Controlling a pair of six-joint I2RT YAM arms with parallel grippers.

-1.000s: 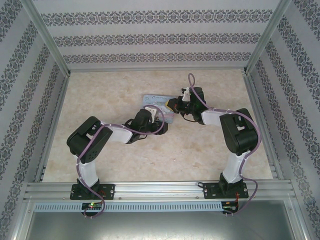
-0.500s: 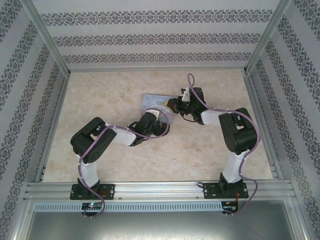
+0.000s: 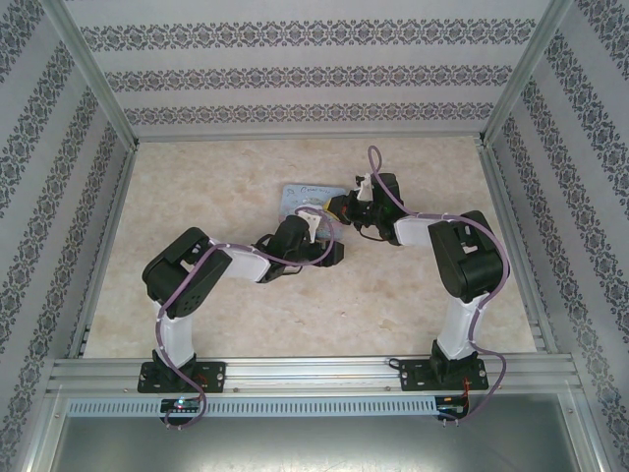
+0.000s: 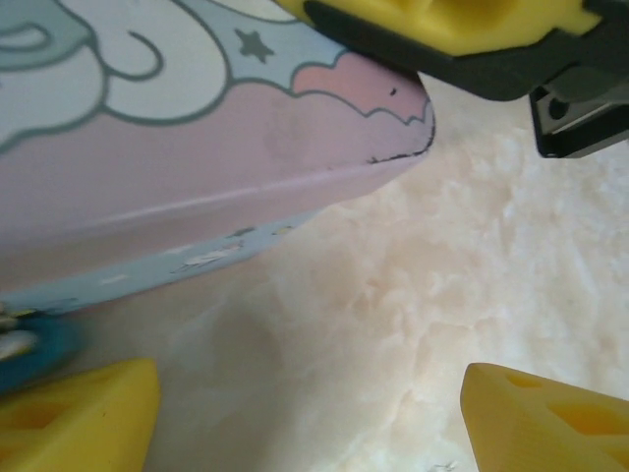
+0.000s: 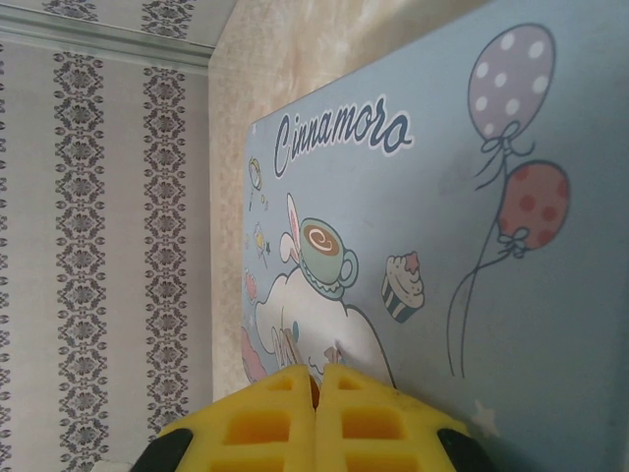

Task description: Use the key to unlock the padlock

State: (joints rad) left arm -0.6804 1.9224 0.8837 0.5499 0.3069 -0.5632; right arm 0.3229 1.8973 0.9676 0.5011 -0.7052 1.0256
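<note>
Padlock (image 4: 34, 346): I read the blurred teal blob with a silvery bit at the far lower left of the left wrist view as it. It sits at the tin box's (image 4: 197, 147) lower edge, just above the left yellow fingertip.

Left hand (image 4: 314, 423) is spread wide with nothing between the fingers but bare tabletop (image 4: 442, 295), so the lock is outside the jaws, off to the left.

The box corner sits at upper centre of that view, with the other arm's yellow and black finger across the top right.

Right hand (image 5: 316, 398) has its pads pressed together over the box lid, low centre in its own view. I can't tell whether a key is pinched; none is visible.

In the top view both hands meet at the box, centre frame, with wallpaper walls beyond.

My read of the step: the left hand has to capture the lock body.
- Slide left until the body is centred between the fingers.
- Grip the flat sides and leave the keyhole face clear.
- Don't shove the box.
- Bring the key straight along the keyway and turn once it's seated.
</note>
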